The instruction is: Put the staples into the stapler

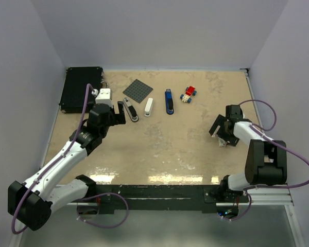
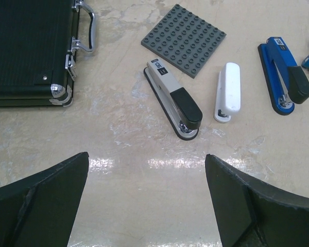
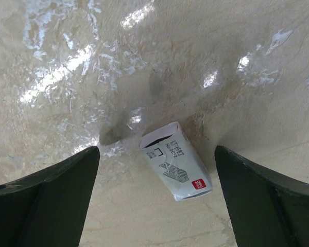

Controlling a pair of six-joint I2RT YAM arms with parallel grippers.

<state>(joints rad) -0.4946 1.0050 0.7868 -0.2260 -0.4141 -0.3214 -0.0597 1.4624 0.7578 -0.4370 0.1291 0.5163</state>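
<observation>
Stapler (image 2: 174, 105), black and grey, lies in the upper middle of the left wrist view, past our left gripper (image 2: 147, 167), fingers spread wide, holding nothing. Our right gripper (image 3: 157, 154) hangs over the little staples box (image 3: 176, 160), low in its view, fingers spread too. We think the grab comes next: drop down, squeeze the box gently.

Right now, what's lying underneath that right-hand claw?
A small grey-white staples box lies flat on the beige table, between the fingers of the open right gripper, untouched. Whether any staples are inside cannot be seen; the box's walls cover them.
</observation>
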